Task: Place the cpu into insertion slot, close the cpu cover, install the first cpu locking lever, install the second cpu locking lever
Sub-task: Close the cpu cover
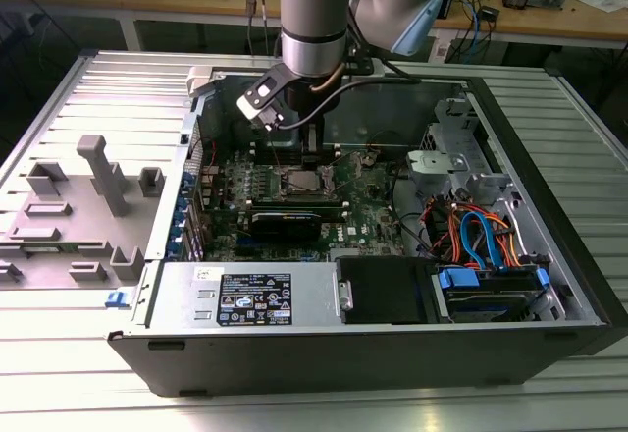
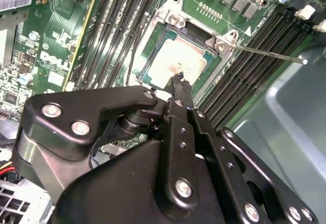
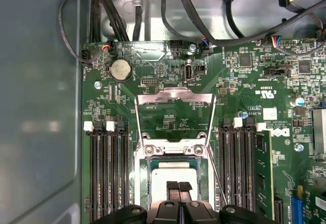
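- While the arm is reaching down into the open computer case (image 1: 392, 349) lying on the bench (image 1: 88, 398), the claw (image 1: 312, 145) is hanging right over the insertion slot (image 1: 297, 184) on the green motherboard (image 1: 371, 214).
- In both wrist views the claw (image 3: 179, 185) (image 2: 178, 77) is showing clenched, and its two black fingertips (image 3: 173, 188) are pressing together with nothing gripped between them.
- The cpu (image 3: 170, 173) (image 2: 175, 58) is lying flat inside the insertion slot (image 3: 173, 148) (image 2: 171, 13) with its silver top facing up. The fingertips are sitting directly above its middle; whether they are touching it, I cannot tell.
- The cpu cover (image 3: 173, 98) is standing swung open, clear of the slot on the side away from the claw, with green board showing through its square window.
- A thin metal locking lever (image 2: 265, 54) (image 3: 218, 175) is sticking out free just beside the slot, not latched down.
- Long black memory slots (image 3: 108, 173) are running along both sides of the socket.
- A grey plastic fixture (image 1: 93, 189) is sitting on the bench at the exterior view's left, well apart from the motherboard.
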`<move>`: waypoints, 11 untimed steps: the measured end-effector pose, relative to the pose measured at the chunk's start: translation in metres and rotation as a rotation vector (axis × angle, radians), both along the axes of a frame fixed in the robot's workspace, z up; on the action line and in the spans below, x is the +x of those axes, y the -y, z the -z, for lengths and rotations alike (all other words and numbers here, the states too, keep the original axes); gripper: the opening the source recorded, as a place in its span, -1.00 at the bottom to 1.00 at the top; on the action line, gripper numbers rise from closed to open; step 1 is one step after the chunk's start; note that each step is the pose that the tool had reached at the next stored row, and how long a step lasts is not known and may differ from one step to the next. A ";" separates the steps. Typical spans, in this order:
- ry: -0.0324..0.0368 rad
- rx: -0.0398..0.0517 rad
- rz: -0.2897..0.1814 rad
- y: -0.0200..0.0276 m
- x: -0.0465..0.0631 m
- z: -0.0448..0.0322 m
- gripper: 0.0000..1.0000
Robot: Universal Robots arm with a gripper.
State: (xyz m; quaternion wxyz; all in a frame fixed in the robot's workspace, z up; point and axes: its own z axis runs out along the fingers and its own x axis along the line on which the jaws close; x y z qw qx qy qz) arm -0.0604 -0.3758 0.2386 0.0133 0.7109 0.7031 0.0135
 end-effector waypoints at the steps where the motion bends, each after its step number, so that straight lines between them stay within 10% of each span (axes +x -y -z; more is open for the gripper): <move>1: 0.0001 0.0001 0.000 0.0000 0.000 -0.0034 -0.79; 11: 0.0000 -0.0010 0.000 0.0000 0.000 -0.0167 -0.79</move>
